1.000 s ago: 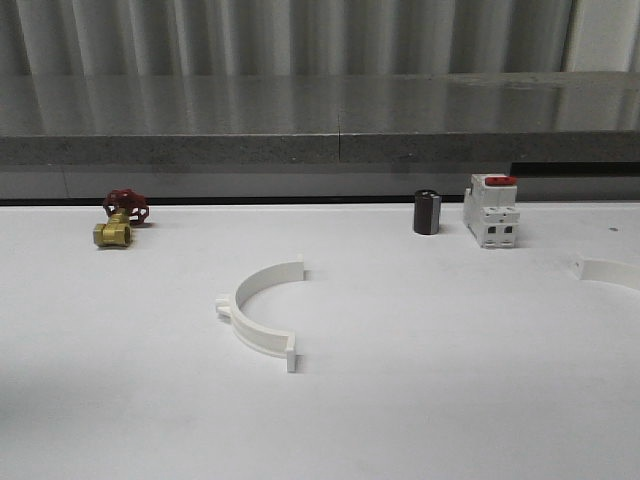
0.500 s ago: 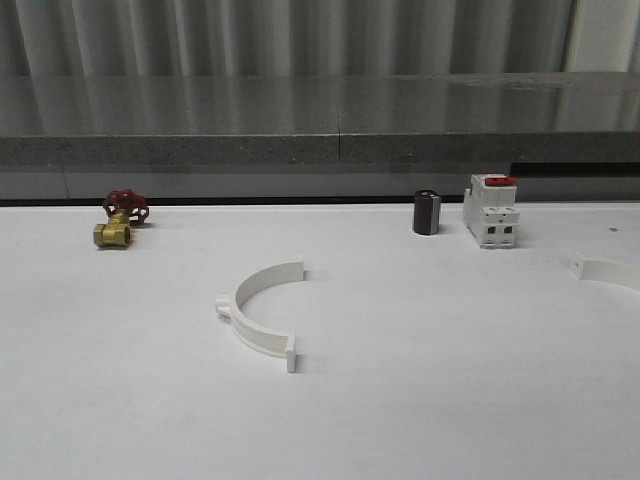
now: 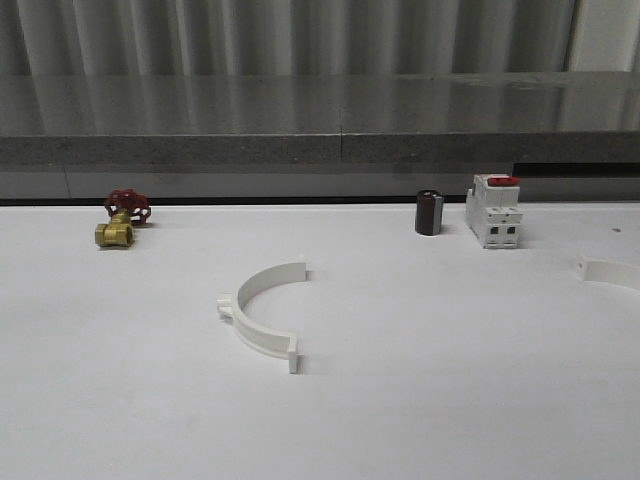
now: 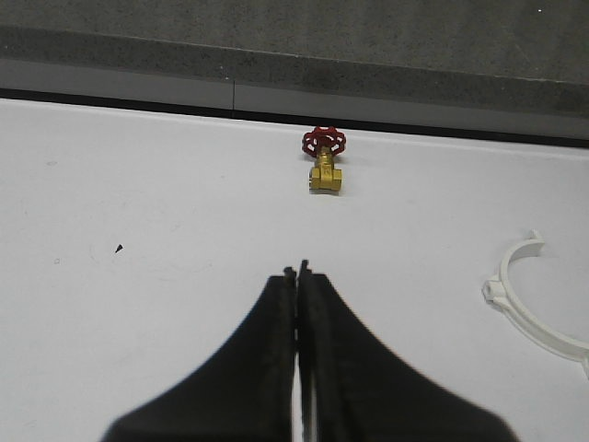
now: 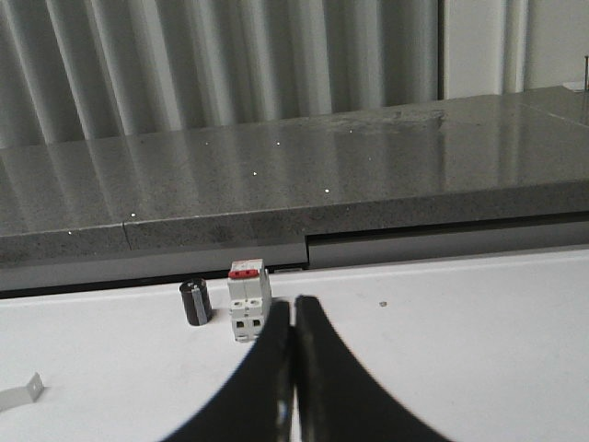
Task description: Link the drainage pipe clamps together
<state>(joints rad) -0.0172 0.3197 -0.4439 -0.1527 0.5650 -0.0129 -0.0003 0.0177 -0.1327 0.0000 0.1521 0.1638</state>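
Note:
One white half-ring drainage pipe clamp (image 3: 256, 317) lies open-side right near the middle of the white table; the left wrist view also catches it (image 4: 538, 311). The other clamp (image 3: 610, 271) lies at the right edge of the front view, partly cut off, and one end of the first clamp shows in the right wrist view. My left gripper (image 4: 298, 273) is shut with nothing between its fingers, hovering over bare table well short of the first clamp. My right gripper (image 5: 294, 304) is shut and empty too, well short of the breaker block.
A brass valve with a red handwheel (image 3: 121, 221) stands at the back left. A dark cylinder (image 3: 428, 212) and a white breaker block with a red switch (image 3: 493, 210) stand at the back right. A grey stone ledge (image 3: 320, 130) runs behind the table.
The front view has shifted very slightly; no object on the table has moved.

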